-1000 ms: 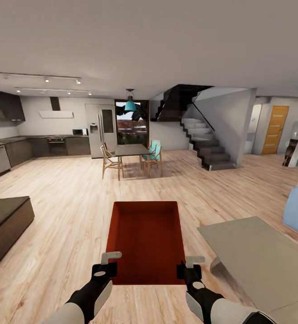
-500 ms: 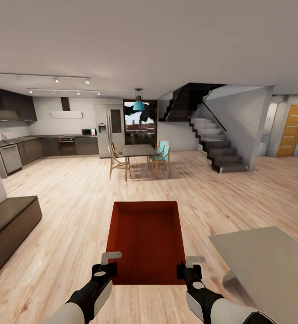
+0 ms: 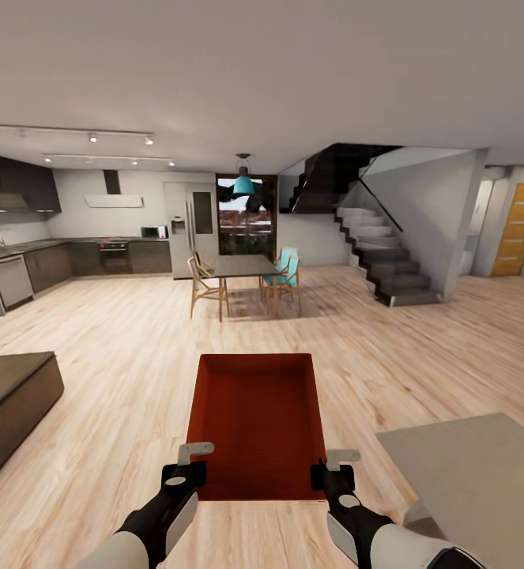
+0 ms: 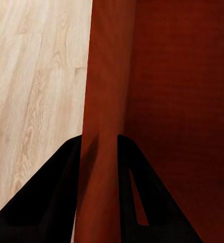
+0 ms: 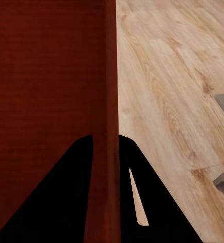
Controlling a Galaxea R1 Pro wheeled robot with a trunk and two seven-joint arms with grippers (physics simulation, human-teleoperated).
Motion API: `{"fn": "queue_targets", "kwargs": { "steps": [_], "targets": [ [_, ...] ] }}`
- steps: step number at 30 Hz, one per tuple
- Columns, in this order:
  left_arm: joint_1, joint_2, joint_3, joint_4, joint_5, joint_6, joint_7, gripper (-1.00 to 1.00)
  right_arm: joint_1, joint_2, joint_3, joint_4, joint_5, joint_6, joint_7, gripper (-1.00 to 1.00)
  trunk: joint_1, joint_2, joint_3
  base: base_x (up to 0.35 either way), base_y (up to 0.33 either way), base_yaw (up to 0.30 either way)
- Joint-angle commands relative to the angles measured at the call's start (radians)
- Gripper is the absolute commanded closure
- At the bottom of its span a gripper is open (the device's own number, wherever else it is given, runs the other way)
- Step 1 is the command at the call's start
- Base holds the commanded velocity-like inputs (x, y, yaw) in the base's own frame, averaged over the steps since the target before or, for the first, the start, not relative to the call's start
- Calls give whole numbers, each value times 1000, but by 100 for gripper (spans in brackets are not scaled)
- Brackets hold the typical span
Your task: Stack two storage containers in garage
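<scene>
The left gripper (image 3: 189, 466) was clamped over the left wall of the storage container (image 3: 255, 423), and the right gripper (image 3: 334, 469) over its right wall. The open orange-red container was held level above the wood-plank floor (image 3: 119, 363), with a grey low table (image 3: 475, 466) seen to the right.

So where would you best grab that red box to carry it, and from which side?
By its thin side walls near the corners facing the robot, one gripper per side. The storage container is open-topped, so fingers can straddle a wall. That is how the left gripper and right gripper clamp it now, balancing the box between both arms.
</scene>
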Motion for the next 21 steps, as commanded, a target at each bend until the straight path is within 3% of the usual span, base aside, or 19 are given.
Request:
{"fn": "queue_targets", "kwargs": {
  "steps": [1,21],
  "targets": [
    [-2,15,25,-4,5,7,11,100,0,-10,-12,-1,-1,-2,0,100,1,-1,-2,322,0,0],
    [-1,17,25,-5,5,7,10,100,0,-12,-12,-1,6,-1,0,100,1,-1,-2,323,0,0]
  ]
}}
